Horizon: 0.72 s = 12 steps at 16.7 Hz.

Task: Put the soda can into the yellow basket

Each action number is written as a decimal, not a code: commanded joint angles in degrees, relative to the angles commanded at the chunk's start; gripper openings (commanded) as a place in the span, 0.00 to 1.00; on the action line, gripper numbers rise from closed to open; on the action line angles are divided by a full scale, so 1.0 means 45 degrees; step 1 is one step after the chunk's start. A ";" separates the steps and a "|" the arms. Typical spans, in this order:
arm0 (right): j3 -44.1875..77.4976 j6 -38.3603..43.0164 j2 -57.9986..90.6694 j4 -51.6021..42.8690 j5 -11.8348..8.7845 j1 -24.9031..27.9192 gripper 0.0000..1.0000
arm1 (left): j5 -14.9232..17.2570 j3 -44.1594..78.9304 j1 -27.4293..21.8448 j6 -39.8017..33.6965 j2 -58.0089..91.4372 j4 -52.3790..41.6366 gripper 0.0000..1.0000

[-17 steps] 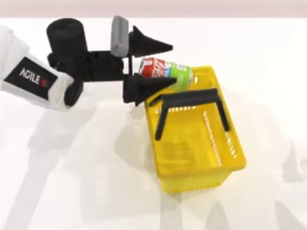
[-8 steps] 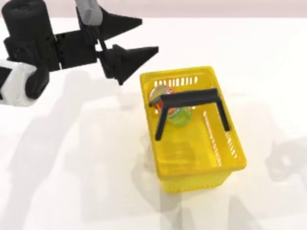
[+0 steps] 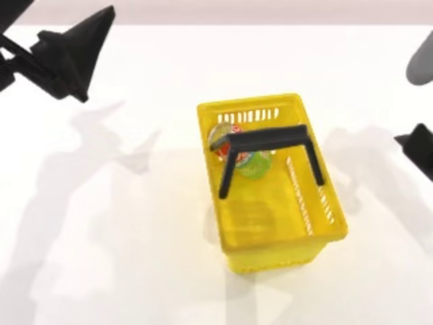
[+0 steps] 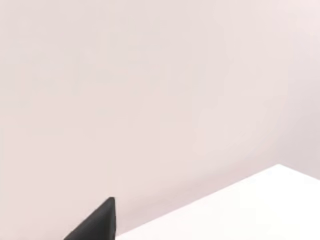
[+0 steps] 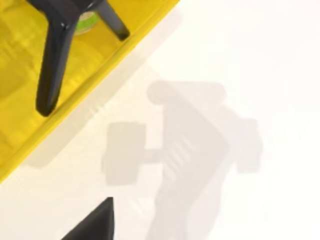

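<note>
The soda can (image 3: 252, 162) lies on its side inside the yellow basket (image 3: 270, 100), at its far end, partly hidden under the black handle (image 3: 270, 137). My left gripper (image 3: 71, 24) is high at the top view's far left corner, well clear of the basket, open and holding nothing; its wrist view shows only one fingertip (image 4: 102, 222) against wall and table. My right gripper (image 3: 421, 101) sits at the right edge, open and empty, with one fingertip (image 5: 100, 222) showing. Its wrist view catches the basket's rim (image 5: 107, 67), the handle (image 5: 55, 55) and a green sliver of the can (image 5: 87, 21).
The white table (image 3: 122, 237) carries only the basket and the arms' soft shadows. The back wall runs along the top edge of the top view.
My left gripper has pulled back up and to the left, away from the basket. The can, dropped in a second ago, now lies still. My right gripper has come into view at the right edge.
</note>
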 joint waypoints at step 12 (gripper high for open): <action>1.2451 -0.5595 1.2666 -0.8340 0.0101 0.3612 1.00 | -0.7215 -0.7634 0.1655 0.0922 -1.2833 -0.5849 1.00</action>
